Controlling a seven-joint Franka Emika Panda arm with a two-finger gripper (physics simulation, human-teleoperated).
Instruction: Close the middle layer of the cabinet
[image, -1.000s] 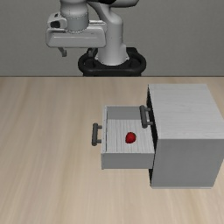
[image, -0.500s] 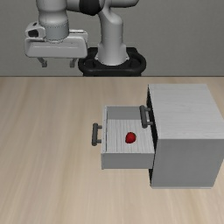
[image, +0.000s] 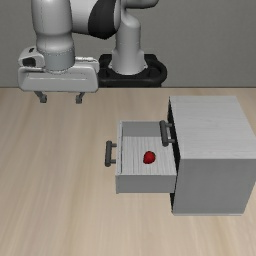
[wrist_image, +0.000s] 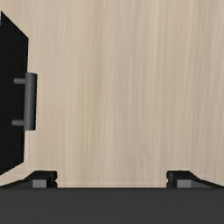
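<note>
My jaws hang wide over the pale wooden bench, well to the exterior view's left of the grey box cabinet. Its middle drawer stands pulled out, dark bar handle clear of them. Since half a second ago I've brought them lower and farther that way.

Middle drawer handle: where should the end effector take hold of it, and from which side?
Grip the handle at mid-bar, coming down from above at the exterior view's left end of the pulled-out drawer. The bar stands off the drawer front on two posts, which probably leaves a gap for one finger behind it. The end effector is open and hangs well short of it.
</note>
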